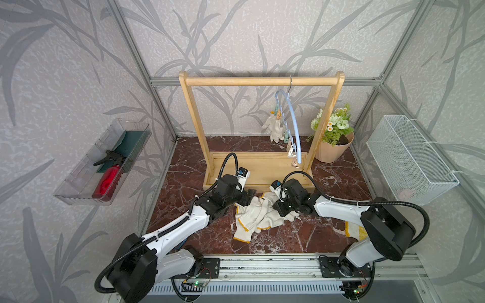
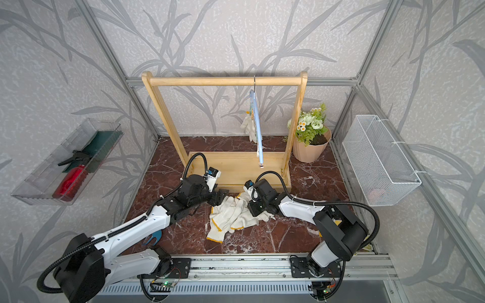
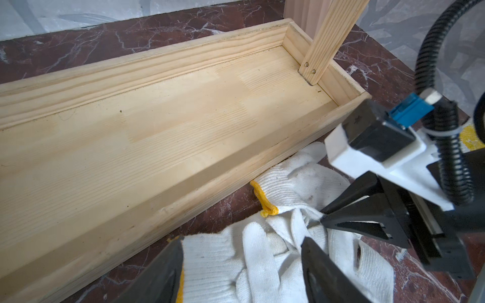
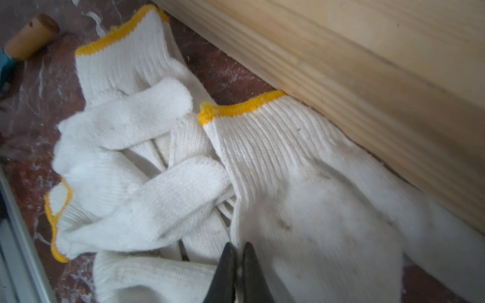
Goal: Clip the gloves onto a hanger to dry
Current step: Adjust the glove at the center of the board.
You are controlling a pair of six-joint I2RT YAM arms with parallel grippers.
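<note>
Several white gloves (image 1: 258, 216) (image 2: 233, 216) with yellow-trimmed cuffs lie in a heap on the marble table, just in front of the wooden rack's base (image 3: 157, 118). My left gripper (image 1: 246, 197) (image 3: 242, 244) hovers open over the heap's left end, one finger on each side of a cuff. My right gripper (image 1: 274, 206) (image 4: 237, 246) is shut, pinching the edge of one glove (image 4: 301, 183) at the heap's right end. A blue hanger (image 1: 294, 123) (image 2: 257, 126) with clips hangs from the rack's bar. One glove (image 1: 273, 126) is clipped to it.
The wooden rack (image 1: 259, 80) stands behind the heap. A flower pot (image 1: 333, 148) sits at the back right. A wire basket (image 1: 409, 162) hangs on the right wall and a clear tray (image 1: 78, 189) with a red spray bottle on the left. A yellow-patterned glove (image 1: 354, 229) lies under my right arm.
</note>
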